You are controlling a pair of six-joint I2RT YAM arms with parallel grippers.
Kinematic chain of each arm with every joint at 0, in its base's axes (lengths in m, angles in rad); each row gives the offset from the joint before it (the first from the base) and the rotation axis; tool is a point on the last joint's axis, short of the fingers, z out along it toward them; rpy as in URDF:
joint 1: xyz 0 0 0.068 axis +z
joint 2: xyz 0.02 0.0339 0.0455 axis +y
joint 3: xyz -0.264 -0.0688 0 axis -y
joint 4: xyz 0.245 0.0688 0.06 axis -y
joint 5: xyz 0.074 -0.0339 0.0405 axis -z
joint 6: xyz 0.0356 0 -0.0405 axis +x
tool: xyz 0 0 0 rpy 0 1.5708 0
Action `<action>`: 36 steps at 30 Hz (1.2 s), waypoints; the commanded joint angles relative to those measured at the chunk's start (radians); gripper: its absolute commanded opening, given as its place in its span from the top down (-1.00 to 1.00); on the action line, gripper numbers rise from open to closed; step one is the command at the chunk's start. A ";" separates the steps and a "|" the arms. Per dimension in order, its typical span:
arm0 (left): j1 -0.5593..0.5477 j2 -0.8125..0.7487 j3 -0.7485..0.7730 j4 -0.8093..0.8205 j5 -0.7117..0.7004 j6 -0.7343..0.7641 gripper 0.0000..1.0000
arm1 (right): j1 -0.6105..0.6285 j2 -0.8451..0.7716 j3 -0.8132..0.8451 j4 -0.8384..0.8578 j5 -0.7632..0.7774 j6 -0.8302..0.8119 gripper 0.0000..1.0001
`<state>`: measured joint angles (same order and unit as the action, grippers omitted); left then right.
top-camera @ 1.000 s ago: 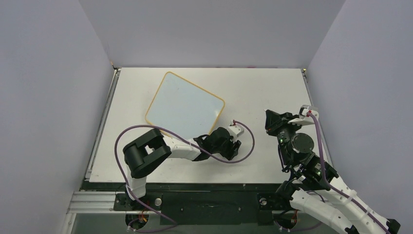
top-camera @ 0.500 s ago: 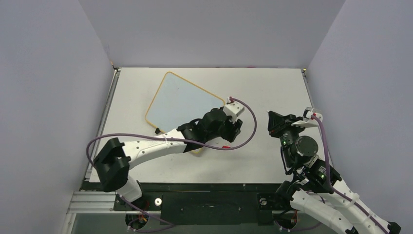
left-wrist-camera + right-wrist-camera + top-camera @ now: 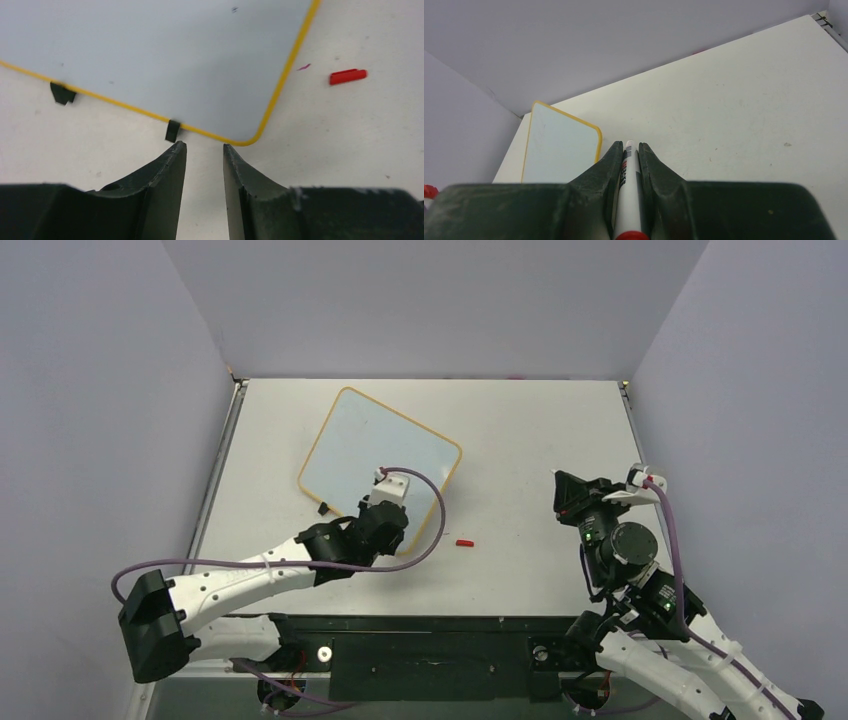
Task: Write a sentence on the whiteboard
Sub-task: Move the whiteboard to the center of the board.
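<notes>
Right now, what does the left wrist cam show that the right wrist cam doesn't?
Left wrist only: the left claw, open and empty, near a corner of the whiteboard; two black clips on its yellow frame; a small red piece lying on the table.
Right wrist only: the right claw shut on a white marker, plus the back wall.
Both: the whiteboard, with no writing visible on it, and the table.
</notes>
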<state>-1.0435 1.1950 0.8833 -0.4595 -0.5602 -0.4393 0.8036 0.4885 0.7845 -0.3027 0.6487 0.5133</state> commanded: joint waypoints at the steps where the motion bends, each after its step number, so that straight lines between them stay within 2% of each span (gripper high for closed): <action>1: 0.046 -0.094 -0.080 -0.097 -0.112 -0.175 0.39 | -0.010 0.021 -0.001 0.005 -0.017 0.009 1.00; 5: 0.103 -0.155 -0.156 -0.079 -0.067 -0.222 0.39 | -0.008 0.036 0.003 0.010 -0.029 0.015 1.00; 8: 0.152 -0.181 -0.239 -0.038 -0.032 -0.298 0.30 | -0.010 0.041 0.005 0.010 -0.030 0.014 1.00; 13: 0.192 -0.191 -0.360 0.118 -0.008 -0.366 0.26 | -0.010 0.055 0.002 0.018 -0.036 0.017 1.00; 20: 0.232 -0.098 -0.423 0.222 -0.096 -0.434 0.42 | -0.010 0.061 0.001 0.018 -0.044 0.016 1.00; 21: 0.235 -0.087 -0.418 0.230 -0.100 -0.428 0.50 | -0.010 0.062 0.000 0.018 -0.043 0.015 1.00; 27: 0.241 0.031 -0.371 0.277 -0.143 -0.433 0.64 | -0.009 0.071 0.001 0.019 -0.047 0.008 1.00; 30: 0.242 0.106 -0.375 0.346 -0.143 -0.436 0.73 | -0.009 0.069 -0.001 0.018 -0.046 0.004 1.00; 36: 0.242 0.197 -0.397 0.514 -0.122 -0.407 0.77 | -0.009 0.066 0.001 0.011 -0.044 -0.012 1.00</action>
<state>-0.8085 1.3422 0.4740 -0.1104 -0.6891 -0.8536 0.7990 0.5442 0.7845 -0.3012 0.6125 0.5243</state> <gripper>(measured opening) 0.120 0.112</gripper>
